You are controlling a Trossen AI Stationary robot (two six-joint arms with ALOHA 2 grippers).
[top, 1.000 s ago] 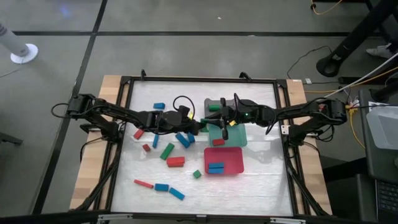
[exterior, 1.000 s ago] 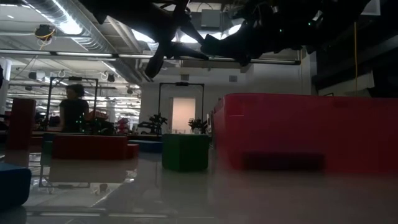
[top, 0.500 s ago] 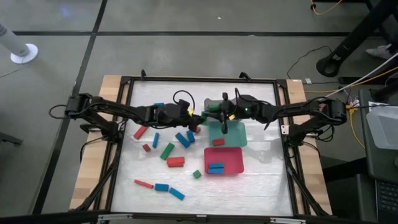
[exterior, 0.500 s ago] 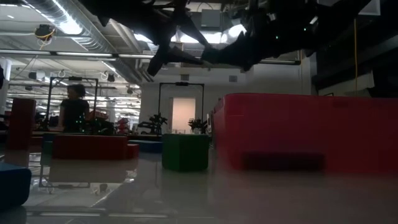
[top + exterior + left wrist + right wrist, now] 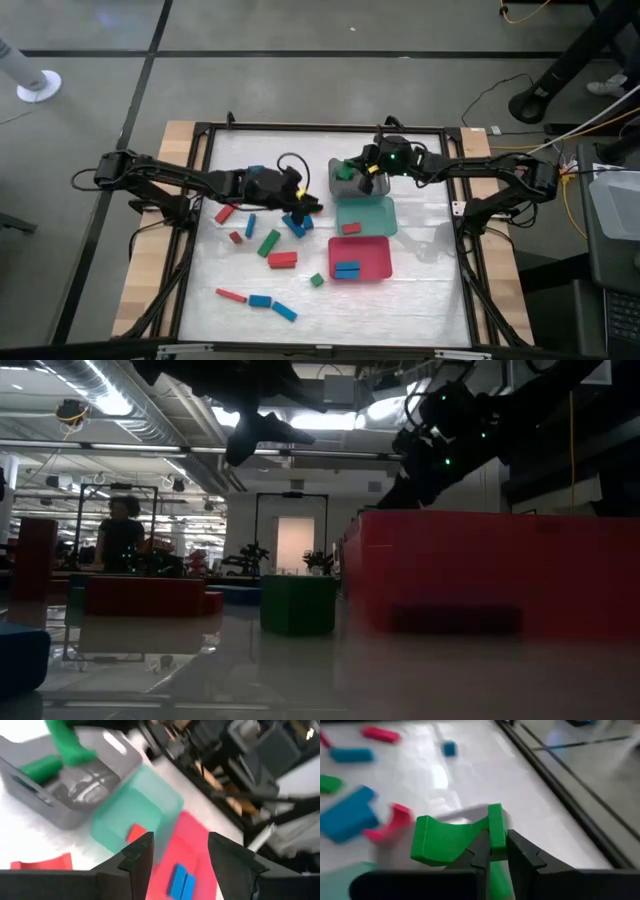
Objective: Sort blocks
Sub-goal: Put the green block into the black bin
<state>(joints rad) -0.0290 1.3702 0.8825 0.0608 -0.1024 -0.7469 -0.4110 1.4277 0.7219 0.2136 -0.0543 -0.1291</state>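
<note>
My right gripper (image 5: 497,854) is shut on a green arch block (image 5: 451,841) and hangs over the grey tray (image 5: 343,185) at the far middle of the table. Another green block (image 5: 42,767) lies in that tray. My left gripper (image 5: 180,851) stands open with nothing between its fingers, above the loose blue blocks (image 5: 295,222) just left of the teal tray (image 5: 368,212). One red block (image 5: 350,228) lies in the teal tray. The red tray (image 5: 372,250) holds blue blocks (image 5: 347,268). My right gripper pinches one leg of the green arch (image 5: 496,831) between its two fingers. The arch's other leg and its curved middle stick out to one side of the fingers. The arch is lifted clear, above the grey tray.
Several loose red, blue and green blocks lie on the white mat left of the trays, among them a green bar (image 5: 269,242), a red bar (image 5: 282,260) and a blue one (image 5: 285,311) near the front. The black frame (image 5: 200,180) borders the mat.
The two grippers, close together by the teal tray's far left corner a second ago, have parted. My right gripper has swung toward the table's far edge with the green arch, over the grey tray. My left gripper has drawn back a little toward the table's left and risen.
</note>
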